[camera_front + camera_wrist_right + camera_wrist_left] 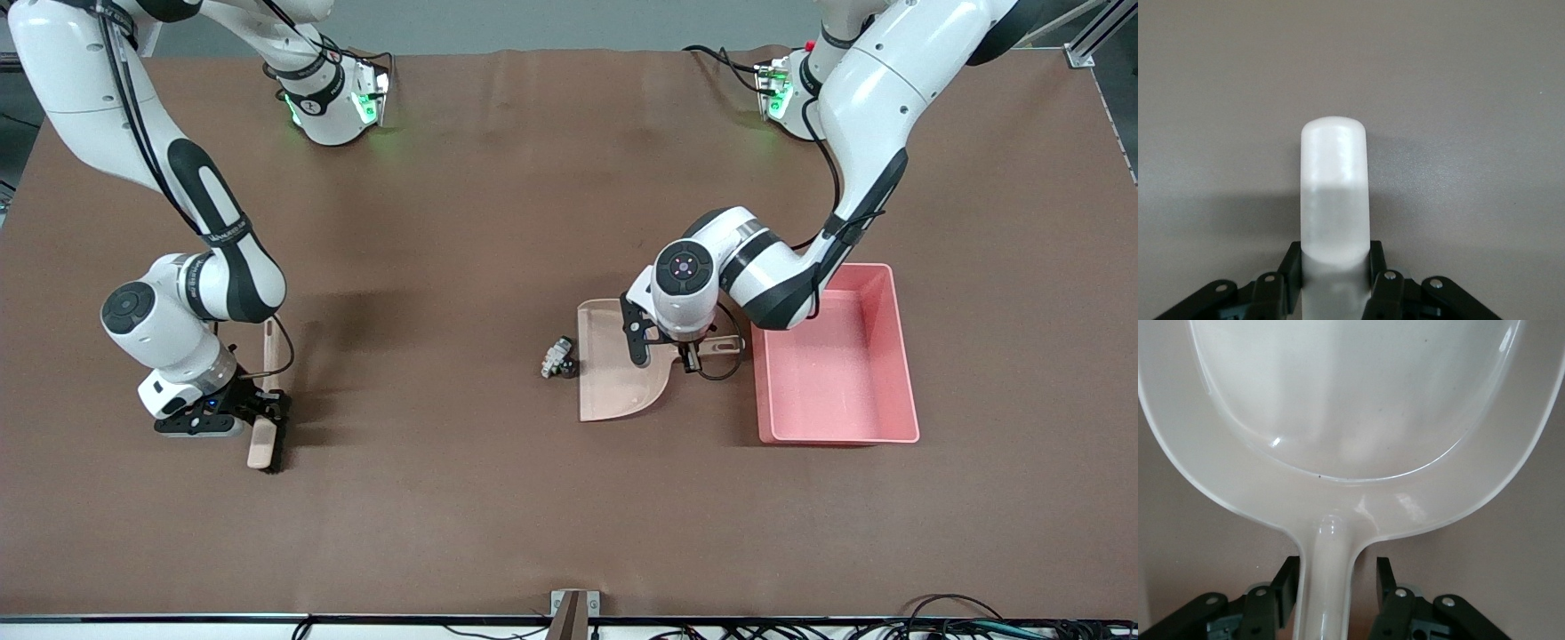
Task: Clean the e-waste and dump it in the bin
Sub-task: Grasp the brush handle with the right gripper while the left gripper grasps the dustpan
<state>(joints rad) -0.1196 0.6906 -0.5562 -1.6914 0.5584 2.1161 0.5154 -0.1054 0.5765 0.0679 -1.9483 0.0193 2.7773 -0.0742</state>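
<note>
Now right claw (1335, 263) clamped on brush (265, 442); left claw (1338, 577) apart astride dustpan (613, 373) handle.

Glossy plastic dustpan (1358, 420); matt brown table (498, 213); smooth pink bin (876, 293).

Front cam: high, facing both robot bases, whole table (498, 498) in frame. Wrist cams look close along fingers: left's at dustpan (1358, 420), right's at brush (1335, 193); front cam shares both.
</note>
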